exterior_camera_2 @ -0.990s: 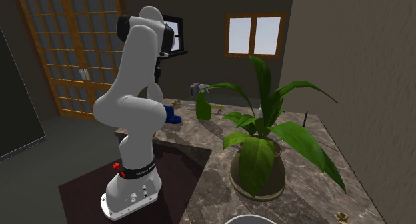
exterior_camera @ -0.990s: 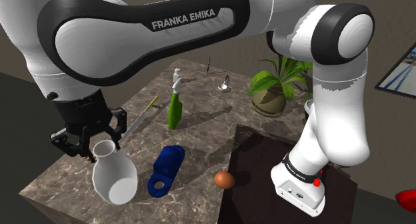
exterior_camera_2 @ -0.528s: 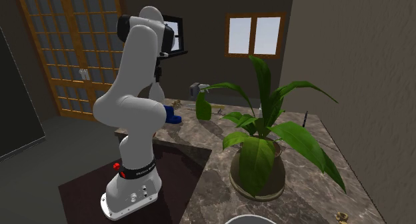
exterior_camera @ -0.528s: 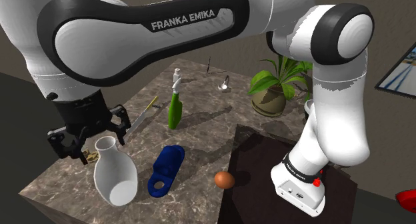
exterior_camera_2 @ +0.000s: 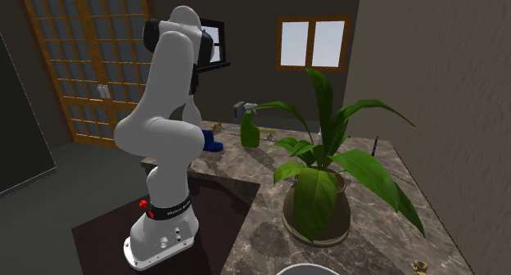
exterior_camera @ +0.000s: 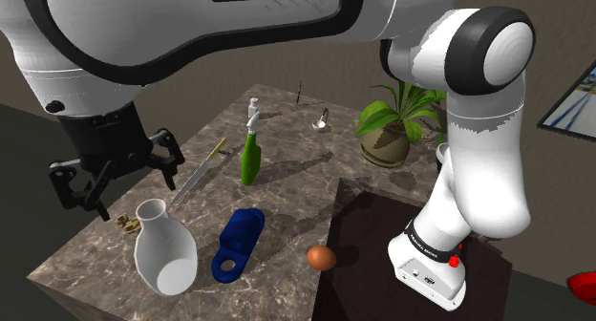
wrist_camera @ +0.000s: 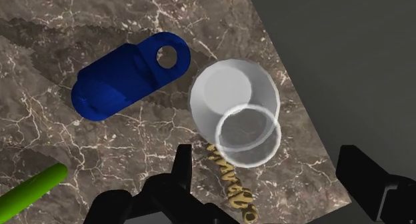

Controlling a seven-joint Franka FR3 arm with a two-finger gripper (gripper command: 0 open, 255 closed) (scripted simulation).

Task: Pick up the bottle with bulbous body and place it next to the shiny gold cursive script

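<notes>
Shoulder view: black gripper hangs above the marble countertop, over its edge at this view's left, clear of everything
Jaws: open, spread wide with nothing between them, same in the wrist view
Bulbous white bottle: upright on the countertop near the corner at the shoulder view's lower left, mouth up, not touched by the gripper; wrist view looks down into its open neck
Gold cursive script: flat on the countertop just beside the bottle, on the side toward the edge; in the wrist view one end runs right up to the bottle's base, can't tell if touching
Blue cylinder: lying on its side with a holed tab, just beside the bottle, inward from the corner
Green spray bottle: upright mid-countertop, well apart from the white bottle
Thin rod: lying flat between the gripper and the spray bottle
Brown egg-shaped thing: at the countertop edge next to the dark stand
Potted plant: far end of the countertop
</notes>
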